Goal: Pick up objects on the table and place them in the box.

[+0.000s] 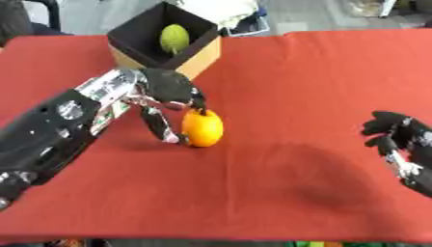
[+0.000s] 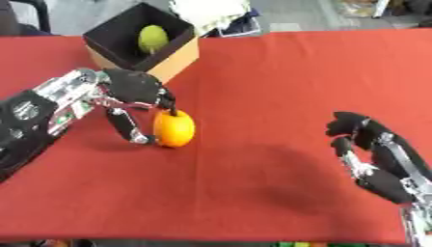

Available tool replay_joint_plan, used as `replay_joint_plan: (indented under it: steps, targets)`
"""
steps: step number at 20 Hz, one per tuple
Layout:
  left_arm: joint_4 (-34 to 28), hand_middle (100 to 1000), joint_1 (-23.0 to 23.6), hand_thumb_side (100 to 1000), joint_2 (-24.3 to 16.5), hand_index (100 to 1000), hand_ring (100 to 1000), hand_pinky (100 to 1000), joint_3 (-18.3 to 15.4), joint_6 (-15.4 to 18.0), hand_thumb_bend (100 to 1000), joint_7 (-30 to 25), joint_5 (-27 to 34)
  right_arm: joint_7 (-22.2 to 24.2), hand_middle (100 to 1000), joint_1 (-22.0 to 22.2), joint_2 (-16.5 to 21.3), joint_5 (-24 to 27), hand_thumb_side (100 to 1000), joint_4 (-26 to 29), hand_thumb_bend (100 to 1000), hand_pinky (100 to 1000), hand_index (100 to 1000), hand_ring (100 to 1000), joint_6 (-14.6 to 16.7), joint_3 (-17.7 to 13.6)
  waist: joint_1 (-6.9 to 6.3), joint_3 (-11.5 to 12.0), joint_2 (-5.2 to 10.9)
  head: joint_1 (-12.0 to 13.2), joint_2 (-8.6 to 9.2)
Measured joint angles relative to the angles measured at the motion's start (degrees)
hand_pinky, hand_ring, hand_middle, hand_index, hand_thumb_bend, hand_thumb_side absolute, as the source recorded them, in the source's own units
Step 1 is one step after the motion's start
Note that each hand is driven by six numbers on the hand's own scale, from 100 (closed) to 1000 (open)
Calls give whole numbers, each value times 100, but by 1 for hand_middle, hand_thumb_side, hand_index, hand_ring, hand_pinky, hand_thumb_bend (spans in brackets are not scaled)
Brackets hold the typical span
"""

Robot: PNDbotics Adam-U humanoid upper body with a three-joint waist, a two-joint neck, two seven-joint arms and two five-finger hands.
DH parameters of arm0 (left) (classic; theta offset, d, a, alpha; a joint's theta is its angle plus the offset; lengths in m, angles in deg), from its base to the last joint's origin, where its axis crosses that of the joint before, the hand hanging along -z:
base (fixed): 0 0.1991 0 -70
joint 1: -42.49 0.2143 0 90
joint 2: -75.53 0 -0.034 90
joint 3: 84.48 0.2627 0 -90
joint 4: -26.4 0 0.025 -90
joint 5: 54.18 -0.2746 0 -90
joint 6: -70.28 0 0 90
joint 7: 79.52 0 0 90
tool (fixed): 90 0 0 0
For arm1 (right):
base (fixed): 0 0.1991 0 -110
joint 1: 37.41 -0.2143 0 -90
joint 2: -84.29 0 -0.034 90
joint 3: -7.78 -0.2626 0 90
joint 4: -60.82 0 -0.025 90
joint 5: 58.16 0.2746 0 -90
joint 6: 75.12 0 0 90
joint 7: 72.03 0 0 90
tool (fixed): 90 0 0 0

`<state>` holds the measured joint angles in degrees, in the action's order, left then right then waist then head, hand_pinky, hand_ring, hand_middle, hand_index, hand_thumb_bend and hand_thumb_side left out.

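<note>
Left eye view: we are curling our left hand (image 1: 168, 91) around the orange fruit (image 1: 202, 128), thumb and fingers pinching it as it is sitting on the red table (image 1: 295, 87). Behind it, the box (image 1: 160, 41) is holding a green fruit (image 1: 175, 38). Our right hand (image 2: 371, 149) is idling at the right edge, fingers relaxed.

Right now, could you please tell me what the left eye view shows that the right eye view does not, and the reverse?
Only the left eye view shows more of the left arm's dark forearm, down to the lower left corner. Only the right eye view shows more of the right hand and its wrist down to the lower edge. Both show the left hand with fingers curled round the orange fruit on the red table, and the green fruit inside the box.
</note>
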<state>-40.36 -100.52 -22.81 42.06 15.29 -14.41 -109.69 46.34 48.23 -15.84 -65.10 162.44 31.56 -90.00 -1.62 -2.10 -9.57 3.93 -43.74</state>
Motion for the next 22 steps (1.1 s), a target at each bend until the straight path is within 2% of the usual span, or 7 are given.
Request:
replay_joint_plan:
  steps: [2, 6, 14, 15, 16, 17, 22]
  targets:
    - [-37, 429, -6, 209, 24, 602, 512, 652, -188, 101, 201, -182, 69, -1, 711, 12, 0, 0, 470, 0, 100, 645, 867, 734, 1, 0, 0, 11, 0, -3, 0]
    - [-362, 383, -6, 199, 26, 566, 493, 638, -512, -71, 103, -429, 395, -4, 710, 13, -1, 0, 470, -2, 100, 645, 865, 734, 1, -11, 1, 21, 0, -14, -1]
    - [-998, 393, -54, 160, -46, 580, 506, 637, -1143, -593, 152, -505, 1097, -17, 711, 18, -1, 0, 470, -17, 100, 645, 864, 734, -12, -32, 1, 63, 1, -49, -1]
    - [-991, 413, -88, 149, -75, 593, 513, 640, -1267, -690, 160, -455, 1110, -17, 711, 19, -2, 0, 470, -19, 100, 645, 864, 734, -12, -33, 1, 72, 2, -52, -1]
    - [-948, 413, -123, 100, -86, 593, 514, 640, -1407, -788, 100, -388, 1097, -18, 711, 22, -2, 0, 470, -25, 100, 645, 864, 733, -13, -34, 1, 82, 4, -55, -1]
    - [-865, 414, -162, 144, -86, 597, 515, 639, -1557, -890, 149, -308, 1057, -19, 711, 30, -2, 0, 470, -27, 100, 645, 864, 734, -14, -34, 1, 90, 6, -57, -1]
    - [-138, 430, -325, 135, -23, 621, 531, 642, -2394, -1412, 100, 183, 642, -21, 711, 36, -3, 0, 470, -30, 100, 645, 864, 734, -20, -35, 1, 93, 8, -76, -1]
